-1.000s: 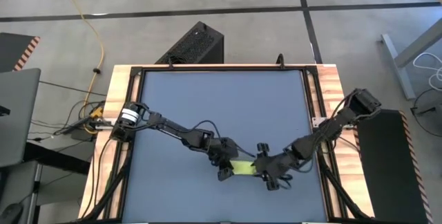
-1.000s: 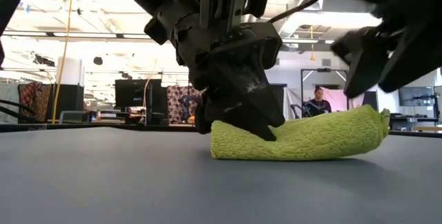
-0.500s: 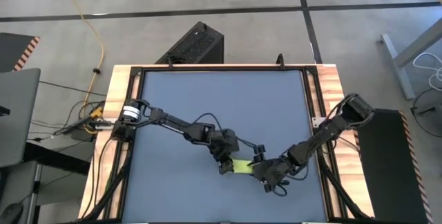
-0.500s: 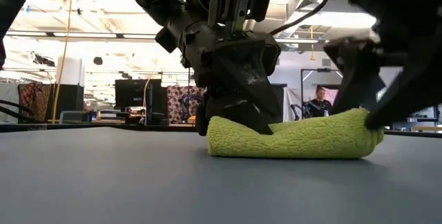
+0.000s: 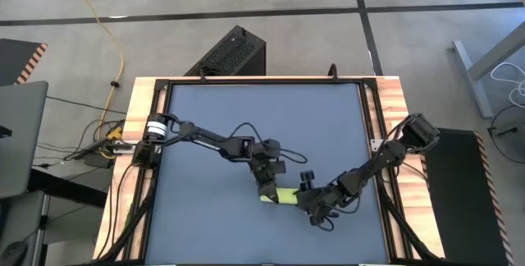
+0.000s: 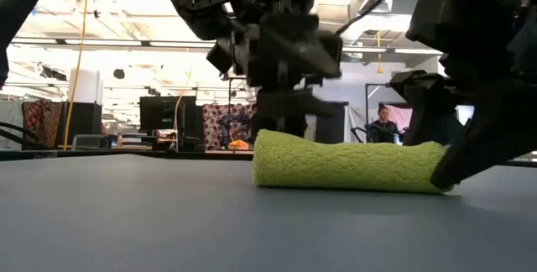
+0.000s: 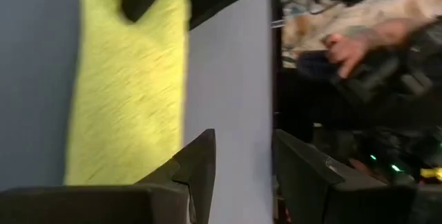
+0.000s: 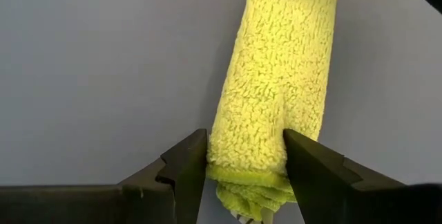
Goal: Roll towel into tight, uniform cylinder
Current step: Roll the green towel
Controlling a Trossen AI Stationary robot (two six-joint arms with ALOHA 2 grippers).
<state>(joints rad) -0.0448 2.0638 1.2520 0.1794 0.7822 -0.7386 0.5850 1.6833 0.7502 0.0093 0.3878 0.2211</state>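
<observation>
Two grippers flank the roll: the right gripper [image 8: 243, 175] clamps one end of the towel [image 8: 276, 92] between its fingers, the long axis running straight out toward the left gripper [image 7: 243, 165], unclenched and empty above the far end, clear of the mat [image 5: 213, 118].

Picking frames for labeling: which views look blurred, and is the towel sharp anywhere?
Left wrist view: smeared, towel streaky. Low view: left gripper blurred, bright ceiling lights behind. Right wrist view: towel crisp between the right gripper fingers.
</observation>
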